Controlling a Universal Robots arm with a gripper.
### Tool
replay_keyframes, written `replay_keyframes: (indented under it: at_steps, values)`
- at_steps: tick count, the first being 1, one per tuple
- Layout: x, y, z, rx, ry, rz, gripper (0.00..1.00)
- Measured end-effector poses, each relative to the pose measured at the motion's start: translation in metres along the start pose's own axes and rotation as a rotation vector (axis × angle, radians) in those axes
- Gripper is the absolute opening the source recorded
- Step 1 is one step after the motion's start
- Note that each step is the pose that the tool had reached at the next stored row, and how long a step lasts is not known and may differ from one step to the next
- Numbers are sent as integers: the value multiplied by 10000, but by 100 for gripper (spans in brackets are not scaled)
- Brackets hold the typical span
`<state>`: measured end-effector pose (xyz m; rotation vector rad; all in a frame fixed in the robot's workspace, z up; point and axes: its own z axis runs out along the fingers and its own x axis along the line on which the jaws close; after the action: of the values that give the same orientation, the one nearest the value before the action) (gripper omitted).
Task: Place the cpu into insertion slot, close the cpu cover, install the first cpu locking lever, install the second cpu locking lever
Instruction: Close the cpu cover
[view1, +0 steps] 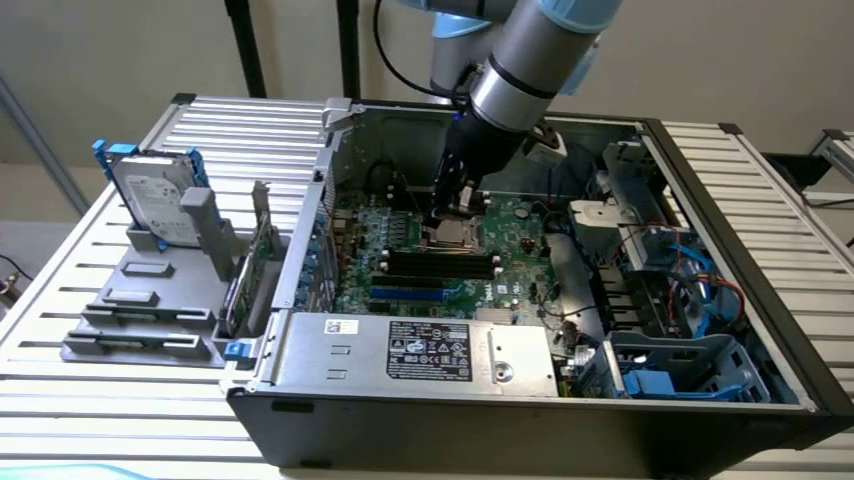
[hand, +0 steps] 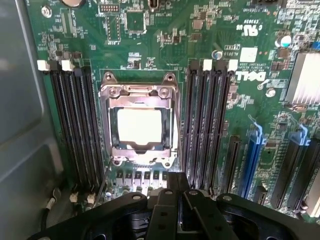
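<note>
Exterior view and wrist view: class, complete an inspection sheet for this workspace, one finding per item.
Surface: slatted metal table carrying an open computer case.
Job's things: chip sits in the socket; cover lies flat around it.
Clutter: hard drive upright in a grey rack, exterior view's left.
Grippers: gripper hangs over the socket, inside the case.
Cables: blue cables at the case's end, exterior view's right.
Surroundings: pale wall behind.
</note>
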<state>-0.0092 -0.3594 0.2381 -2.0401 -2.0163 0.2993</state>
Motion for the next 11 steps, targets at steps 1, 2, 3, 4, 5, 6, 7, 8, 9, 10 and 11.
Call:
replay_keyframes:
  at_steps: [1, 2, 3, 4, 5, 6, 7, 8, 9, 10, 11]
  values:
    - [0, -19, 10, 1, 75, -21, 11]
    - [1, -32, 19, 3, 155, -41, 11]
    - [4, -38, 28, 4, 228, -58, 11]
    - [8, -40, 38, 3, 285, -72, 11]
    - [13, -40, 48, 5, 328, -81, 11]
    - [19, -38, 58, 6, 365, -90, 11]
    - [25, -33, 72, 6, 392, -98, 11]
    - [31, -27, 89, 6, 410, -102, 11]
    - [36, -22, 107, 6, 422, -105, 11]
    - [40, -16, 125, 6, 434, -108, 11]
    - [44, -10, 142, 7, 445, -111, 11]
